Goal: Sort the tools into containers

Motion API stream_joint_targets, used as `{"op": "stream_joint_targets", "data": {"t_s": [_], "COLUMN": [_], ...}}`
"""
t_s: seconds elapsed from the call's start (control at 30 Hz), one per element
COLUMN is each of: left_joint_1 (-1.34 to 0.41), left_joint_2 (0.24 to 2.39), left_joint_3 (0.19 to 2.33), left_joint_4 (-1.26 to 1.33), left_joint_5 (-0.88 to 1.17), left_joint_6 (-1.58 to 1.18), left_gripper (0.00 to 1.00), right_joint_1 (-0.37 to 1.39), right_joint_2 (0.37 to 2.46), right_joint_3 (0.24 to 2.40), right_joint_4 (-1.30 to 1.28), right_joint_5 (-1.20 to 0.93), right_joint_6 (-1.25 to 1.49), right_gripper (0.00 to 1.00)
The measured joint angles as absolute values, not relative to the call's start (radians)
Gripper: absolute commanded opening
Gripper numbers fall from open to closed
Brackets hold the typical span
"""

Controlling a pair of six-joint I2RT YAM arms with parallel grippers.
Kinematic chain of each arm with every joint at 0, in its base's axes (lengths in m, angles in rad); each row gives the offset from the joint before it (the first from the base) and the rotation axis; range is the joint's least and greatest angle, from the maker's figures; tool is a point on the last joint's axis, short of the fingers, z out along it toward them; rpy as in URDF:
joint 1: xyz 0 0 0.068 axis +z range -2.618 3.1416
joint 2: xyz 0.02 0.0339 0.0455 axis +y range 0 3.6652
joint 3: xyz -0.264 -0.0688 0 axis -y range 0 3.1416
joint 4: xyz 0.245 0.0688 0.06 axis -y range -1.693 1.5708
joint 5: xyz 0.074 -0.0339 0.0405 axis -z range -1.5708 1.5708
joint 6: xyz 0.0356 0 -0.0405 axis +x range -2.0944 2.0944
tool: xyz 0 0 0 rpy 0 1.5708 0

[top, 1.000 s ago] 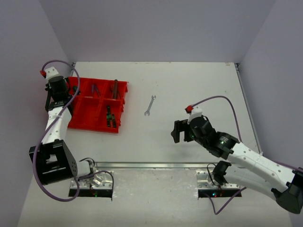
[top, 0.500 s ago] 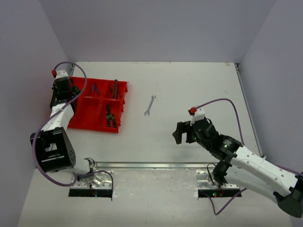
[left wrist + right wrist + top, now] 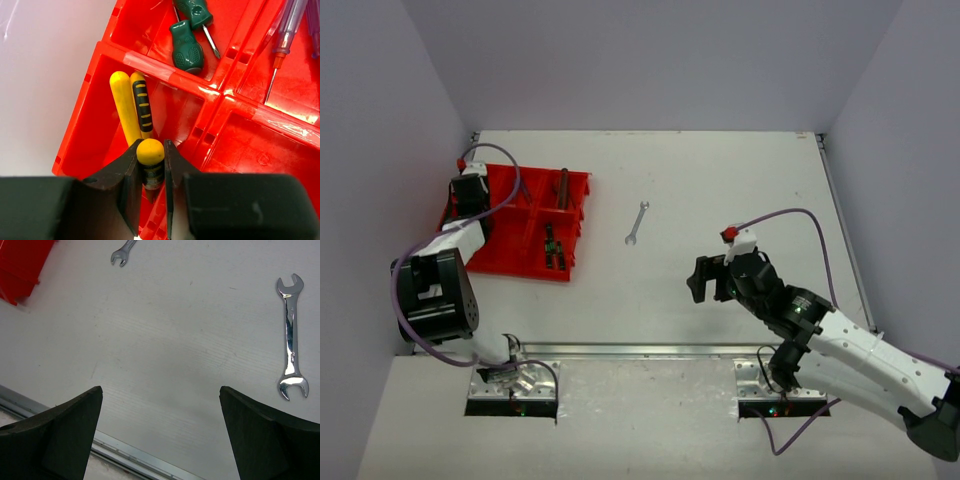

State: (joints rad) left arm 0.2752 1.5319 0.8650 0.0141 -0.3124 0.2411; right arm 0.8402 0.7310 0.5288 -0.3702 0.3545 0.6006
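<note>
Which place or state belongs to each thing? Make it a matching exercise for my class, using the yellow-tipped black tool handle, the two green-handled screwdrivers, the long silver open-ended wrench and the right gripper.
Things
1. yellow-tipped black tool handle
2. two green-handled screwdrivers
3. long silver open-ended wrench
4. right gripper

Places or states
A. lying on the white table
B. fingers wide apart, holding nothing
C. clamped by the fingers of the left gripper
D. lying in a compartment of the red plastic tray

Pairs: 1-C, 2-D, 3-A, 4-B
</note>
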Motion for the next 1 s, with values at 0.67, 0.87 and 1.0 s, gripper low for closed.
{"op": "stream_joint_targets", "data": {"t_s": [0.67, 0.87, 1.0], "left_joint_1": [0.287, 0.287, 0.284], "left_joint_2": [1.311, 0.921, 0.708], "left_joint_3": [0.981, 1.015, 0.955], "left_joint_4": [-0.091, -0.119, -0.129], "left_joint_5": [-0.465, -0.254, -0.008], "left_joint_6": [-0.069, -0.342, -0.46], "left_gripper": [1.0, 1.0, 1.0], "right_joint_1": [0.84, 0.84, 0.826], "right_joint_2": [0.763, 0.835, 0.936], "right_joint_3": [0.52, 0.52, 0.542], "right_joint_4": [-0.367, -0.368, -0.392], "right_joint_5": [0.382, 0.404, 0.418], "right_joint_6": [0.597, 0.593, 0.607], "right_gripper": [0.99, 0.99, 0.99]}}
